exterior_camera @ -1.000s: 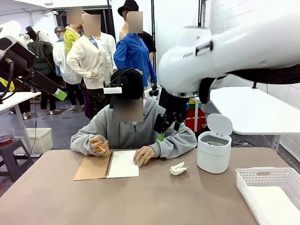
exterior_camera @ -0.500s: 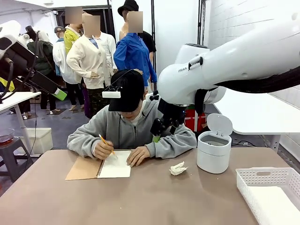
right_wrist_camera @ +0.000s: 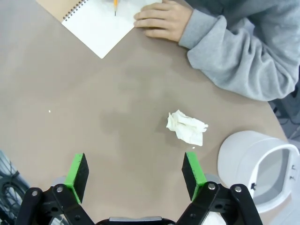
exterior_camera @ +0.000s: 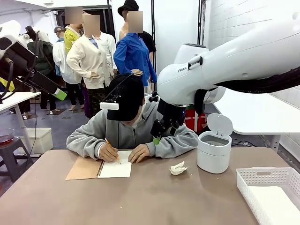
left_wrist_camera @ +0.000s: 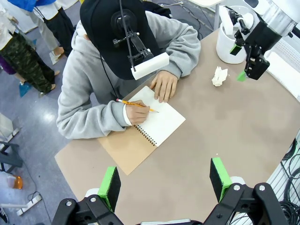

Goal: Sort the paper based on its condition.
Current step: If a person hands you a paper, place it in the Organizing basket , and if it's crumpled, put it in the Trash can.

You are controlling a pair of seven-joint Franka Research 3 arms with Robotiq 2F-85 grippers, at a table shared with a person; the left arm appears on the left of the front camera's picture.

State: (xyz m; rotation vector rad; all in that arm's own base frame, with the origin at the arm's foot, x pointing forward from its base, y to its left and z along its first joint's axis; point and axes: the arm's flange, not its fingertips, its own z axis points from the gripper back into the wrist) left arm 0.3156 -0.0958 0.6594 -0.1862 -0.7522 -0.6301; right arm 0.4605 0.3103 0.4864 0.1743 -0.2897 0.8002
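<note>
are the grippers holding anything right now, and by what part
Nothing: the left gripper and the right gripper both stand open and empty above the brown table, with the crumpled white paper lying loose.

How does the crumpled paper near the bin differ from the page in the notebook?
The crumpled paper is a wadded, loose lump lying alone on the table; the notebook page is flat, bound by the spiral, under the person's hands. The lump lies beside the white bin; the page lies before the person. Both are white.
</note>
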